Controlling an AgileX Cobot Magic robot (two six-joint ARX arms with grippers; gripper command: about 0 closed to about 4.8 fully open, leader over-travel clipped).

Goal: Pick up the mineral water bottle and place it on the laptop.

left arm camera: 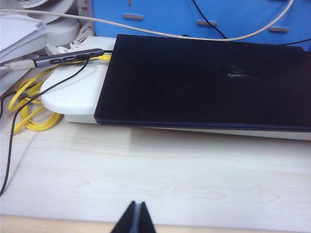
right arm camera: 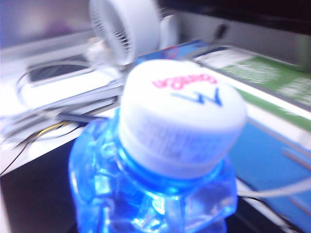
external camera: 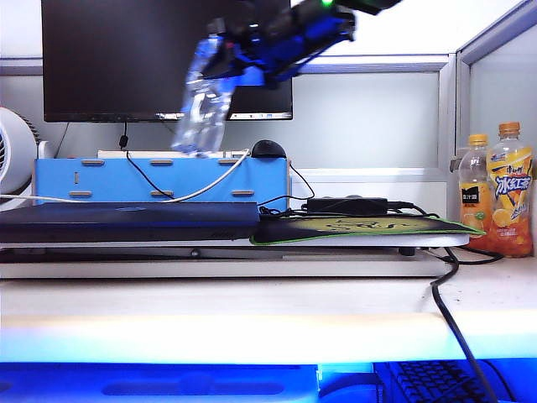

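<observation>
So the right gripper is up near the top middle of the exterior view, in front of the monitor, with its fingers clamped on the bottle near the neck, though the grip itself is blurry there. The bottle hangs in the air, tilted, base pointing down-left, well above the laptop, which lies flat at the left middle of that view on a white stand. In the right wrist view the white cap fills the centre and you can't see the fingers at all. The left gripper sits at the bottom edge of its own view with fingers together, parked over the surface just in front of the laptop, doing nothing. My take: the carry is on and the set-down is next. To do it well I'd straighten the bottle upright first, then come down over the middle of the lid, away from the edges. Lower slow until the base sits flat before letting go, since a narrow bottle dropped at a tilt will likely topple and roll off.
</observation>
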